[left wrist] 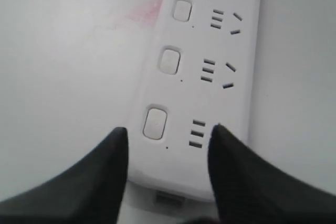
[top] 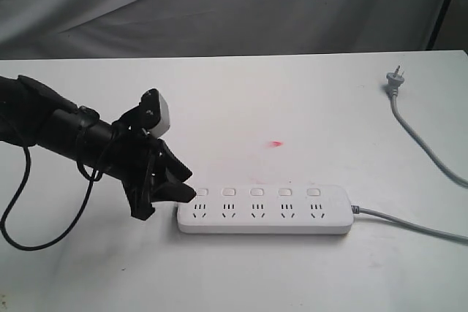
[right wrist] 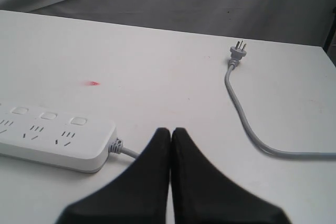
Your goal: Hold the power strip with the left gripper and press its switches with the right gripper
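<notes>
The left gripper [left wrist: 169, 132] is about half open above the power strip [top: 263, 211], and its end is not clamped; the right gripper [right wrist: 170, 131] is pinched closed.

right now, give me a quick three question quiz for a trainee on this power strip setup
1. True or false: the right gripper is shut.
2. Relative to the grey cord, the left gripper is above the power strip at: A the same end, B the opposite end, C the middle.
3. How many switches does the exterior view show?
Key: 1 true; 2 B; 3 five.
</notes>
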Motion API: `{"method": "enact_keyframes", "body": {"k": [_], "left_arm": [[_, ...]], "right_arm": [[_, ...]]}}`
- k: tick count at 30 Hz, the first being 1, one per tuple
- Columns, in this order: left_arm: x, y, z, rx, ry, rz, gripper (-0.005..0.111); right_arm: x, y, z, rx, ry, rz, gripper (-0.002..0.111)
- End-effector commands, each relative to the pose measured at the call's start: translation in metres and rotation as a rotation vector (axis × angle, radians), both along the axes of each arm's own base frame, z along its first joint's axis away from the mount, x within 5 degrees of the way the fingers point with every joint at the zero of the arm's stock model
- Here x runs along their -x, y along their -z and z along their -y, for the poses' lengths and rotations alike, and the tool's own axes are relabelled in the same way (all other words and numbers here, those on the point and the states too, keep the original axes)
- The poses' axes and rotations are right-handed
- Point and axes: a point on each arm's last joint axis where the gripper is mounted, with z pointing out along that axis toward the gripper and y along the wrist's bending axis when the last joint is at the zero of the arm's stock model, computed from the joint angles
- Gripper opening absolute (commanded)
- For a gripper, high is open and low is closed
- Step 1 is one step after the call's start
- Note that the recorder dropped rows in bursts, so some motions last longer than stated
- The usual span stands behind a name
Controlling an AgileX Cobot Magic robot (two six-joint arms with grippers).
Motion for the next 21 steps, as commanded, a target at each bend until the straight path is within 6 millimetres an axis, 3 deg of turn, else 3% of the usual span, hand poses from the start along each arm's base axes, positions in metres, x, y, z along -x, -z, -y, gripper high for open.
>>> {"method": "enact_keyframes", "body": {"k": [1,3,8,16,21], "left_arm": [[0.000,-0.034,0.002,0.033,-0.018,0.090,0.012],[0.002,-0.052,0.001,0.047,-0.022,0.134,0.000],[0.015,-0.117,-0.003,0.146,-0.166,0.194,0.000],[0.035,-0.185,-0.018,0.237,-0.406,0.316,0.000],[0.052,-0.231,-0.037,0.357,-0.680,0.377,0.000]], "right_arm": [[0.000,0.001,0.000,0.008,-0.002,0.002,0.000],[0.000,0.001,0.000,0.008,-0.002,0.002,0.000],[0.000,0.001,0.000,0.008,-0.002,0.002,0.000],[0.000,0.001,0.000,0.008,-0.002,0.002,0.000],[0.000,0.001,0.000,0.008,-0.002,0.002,0.000]]}}
